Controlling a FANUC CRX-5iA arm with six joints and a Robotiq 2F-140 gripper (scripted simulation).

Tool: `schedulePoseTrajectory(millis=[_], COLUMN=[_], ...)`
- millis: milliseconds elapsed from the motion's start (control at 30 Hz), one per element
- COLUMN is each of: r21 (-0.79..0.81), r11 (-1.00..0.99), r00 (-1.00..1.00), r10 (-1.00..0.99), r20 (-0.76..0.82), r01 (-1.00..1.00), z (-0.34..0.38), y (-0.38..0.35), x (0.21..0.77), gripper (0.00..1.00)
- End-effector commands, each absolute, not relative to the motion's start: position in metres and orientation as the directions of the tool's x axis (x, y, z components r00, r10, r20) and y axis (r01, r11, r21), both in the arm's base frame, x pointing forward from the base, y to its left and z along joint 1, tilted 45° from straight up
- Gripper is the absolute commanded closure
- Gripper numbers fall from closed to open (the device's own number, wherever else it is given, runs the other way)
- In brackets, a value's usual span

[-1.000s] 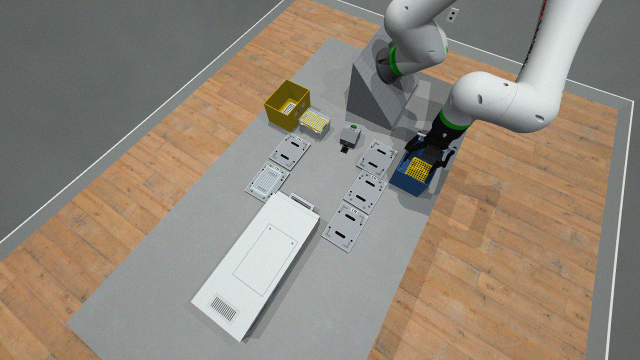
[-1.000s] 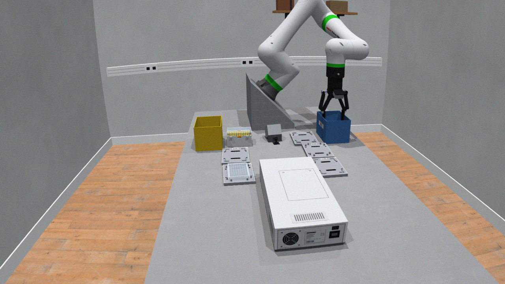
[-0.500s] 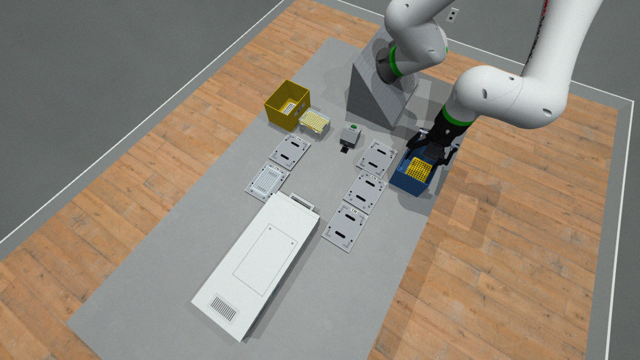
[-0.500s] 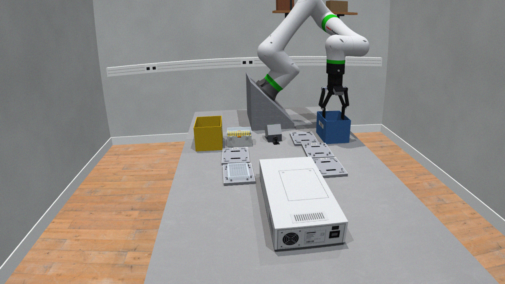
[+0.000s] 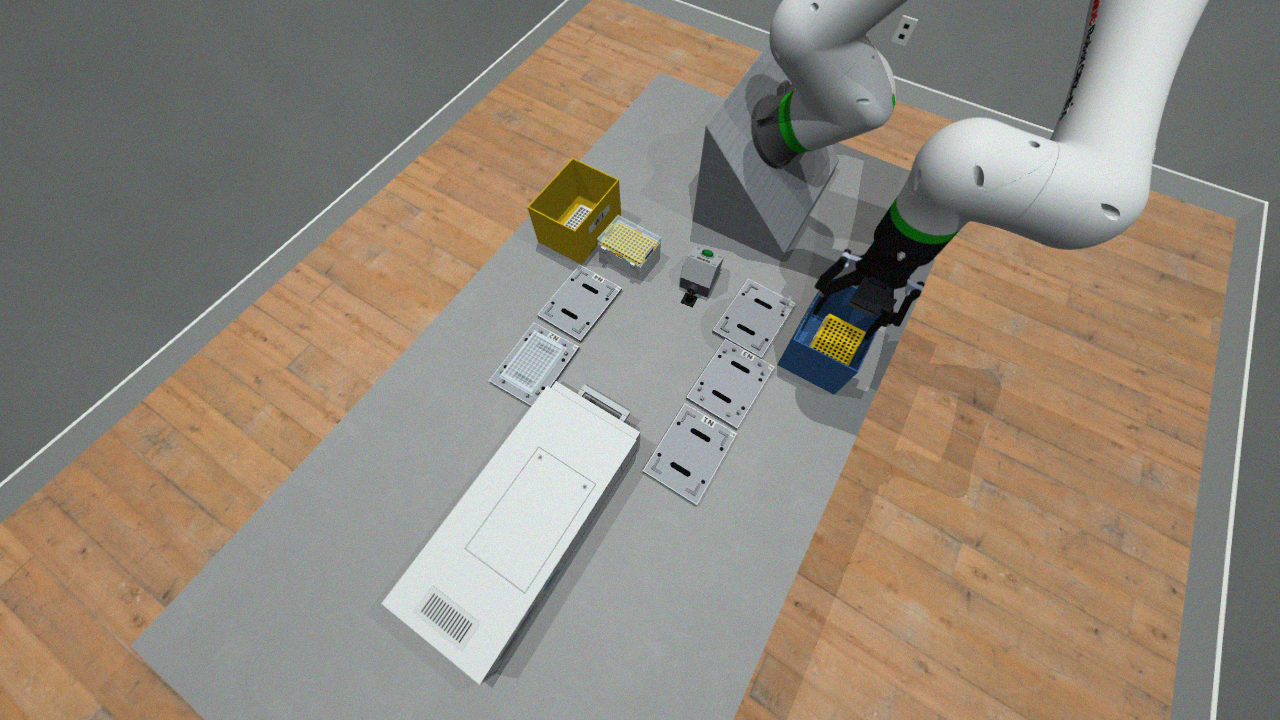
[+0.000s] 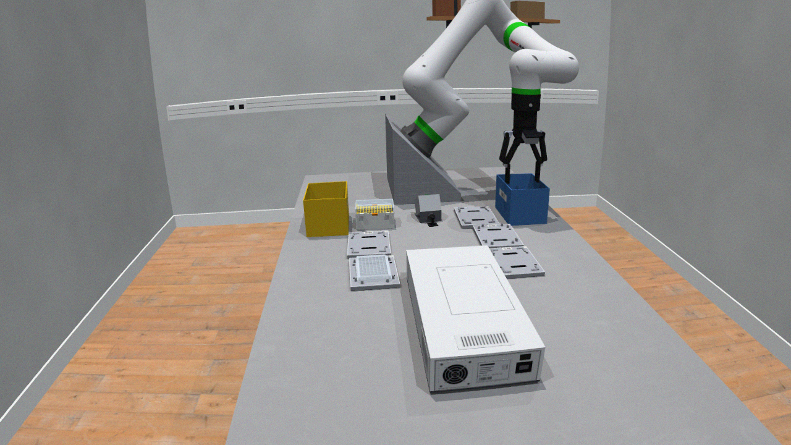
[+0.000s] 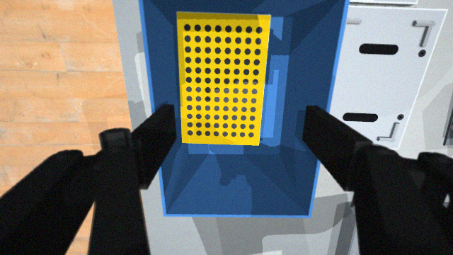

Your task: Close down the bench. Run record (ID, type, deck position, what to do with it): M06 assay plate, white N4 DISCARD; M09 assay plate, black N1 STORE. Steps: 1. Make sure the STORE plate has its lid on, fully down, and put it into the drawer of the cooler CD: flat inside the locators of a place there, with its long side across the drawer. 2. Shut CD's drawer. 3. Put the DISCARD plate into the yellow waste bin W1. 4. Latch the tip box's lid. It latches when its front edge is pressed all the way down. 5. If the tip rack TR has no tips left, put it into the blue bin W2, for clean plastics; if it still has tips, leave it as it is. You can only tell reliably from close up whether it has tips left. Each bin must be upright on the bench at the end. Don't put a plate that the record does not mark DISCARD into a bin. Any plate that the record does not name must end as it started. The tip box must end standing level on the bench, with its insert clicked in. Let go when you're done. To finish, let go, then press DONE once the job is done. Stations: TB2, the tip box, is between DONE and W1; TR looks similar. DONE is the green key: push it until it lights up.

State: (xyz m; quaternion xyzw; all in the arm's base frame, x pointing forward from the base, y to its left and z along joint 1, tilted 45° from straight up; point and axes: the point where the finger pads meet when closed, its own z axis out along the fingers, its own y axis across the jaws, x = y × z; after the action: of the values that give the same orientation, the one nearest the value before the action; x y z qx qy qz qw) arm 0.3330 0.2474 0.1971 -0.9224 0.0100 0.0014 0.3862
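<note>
The tip rack (image 7: 222, 78) (image 5: 827, 344), yellow with rows of dark empty holes, lies inside the blue bin, which also shows in the exterior view (image 6: 521, 198). My gripper (image 7: 239, 122) (image 6: 523, 161) is open and empty, just above the bin's rim. The yellow bin (image 5: 573, 206) stands upright at the far left with a white plate (image 5: 577, 215) inside it. The tip box (image 5: 629, 243) stands beside the yellow bin with its lid down. The green DONE key (image 5: 707, 254) sits on its grey block. The white cooler (image 5: 520, 514) has its drawer shut.
A clear plate (image 5: 532, 361) rests on a deck position left of the cooler. Several other deck positions are bare, such as the one (image 5: 754, 315) beside the blue bin. The arm's grey wedge base (image 5: 751, 179) stands behind the key.
</note>
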Motion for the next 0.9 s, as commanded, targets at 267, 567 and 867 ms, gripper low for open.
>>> schedulePoseTrajectory(millis=[267, 567, 867], r21=[-0.712, -0.712, -0.712], r11=[-0.702, -0.702, -0.702], r00=[1.0, 1.0, 1.0], r10=[-0.018, -0.018, -0.018], r20=[-0.009, -0.009, -0.009], r01=[-0.019, -0.019, -0.019], z=[0.208, 0.215, 0.222], y=[0.236, 0.229, 0.222], x=[0.333, 0.333, 0.333], gripper=[0.3, 0.3, 0.3])
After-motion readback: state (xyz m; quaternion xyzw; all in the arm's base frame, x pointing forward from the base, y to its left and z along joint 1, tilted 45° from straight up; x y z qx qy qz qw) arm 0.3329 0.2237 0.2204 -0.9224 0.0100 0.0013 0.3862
